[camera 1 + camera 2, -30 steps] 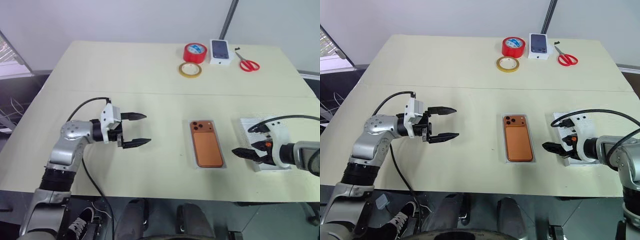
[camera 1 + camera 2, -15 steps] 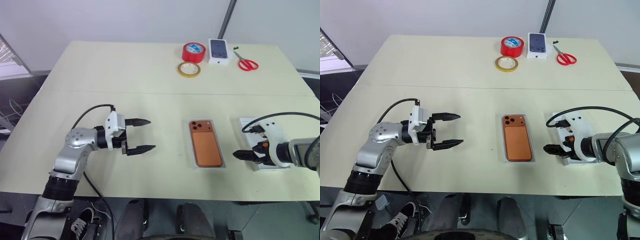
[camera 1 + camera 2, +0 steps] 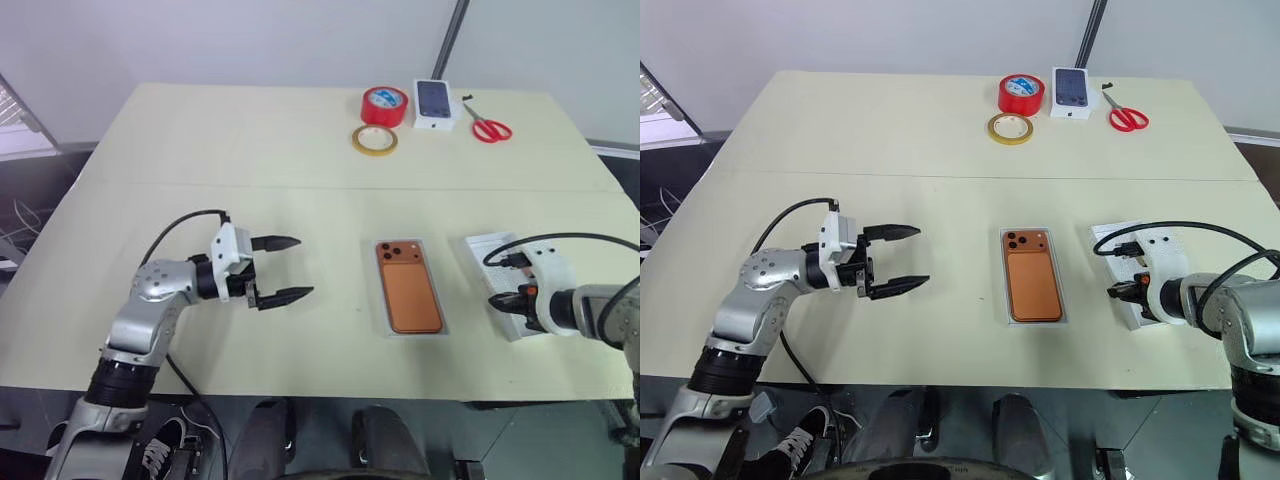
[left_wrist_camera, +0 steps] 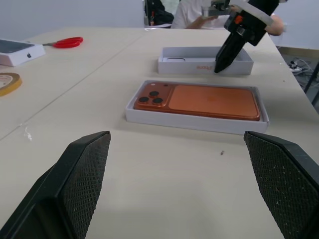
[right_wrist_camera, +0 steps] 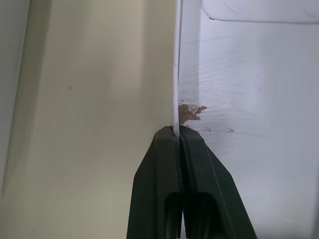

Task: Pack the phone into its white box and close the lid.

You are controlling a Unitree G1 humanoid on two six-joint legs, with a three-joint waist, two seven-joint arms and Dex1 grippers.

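Observation:
The orange phone [image 3: 408, 295] lies back up inside the shallow white box [image 4: 189, 121] at the table's middle, its camera cluster at the far end. To its right rests the lid [image 3: 483, 250], open side up. My right gripper [image 3: 497, 300] is shut on the lid's side wall, the thin white edge pinched between its fingertips [image 5: 167, 137]. Well left of the phone, my left gripper [image 3: 303, 267] hovers open, pointing toward the box with nothing between its fingers.
At the far edge sit a red tape roll [image 3: 386, 103], a yellow tape ring [image 3: 374, 140], a small white box printed with a dark phone [image 3: 435, 102] and red scissors [image 3: 488, 128]. A person sits beyond the table [image 4: 199, 15].
My right gripper has gone from open to shut, pinching the lid's wall. The left gripper has stayed open and in about the same spot.

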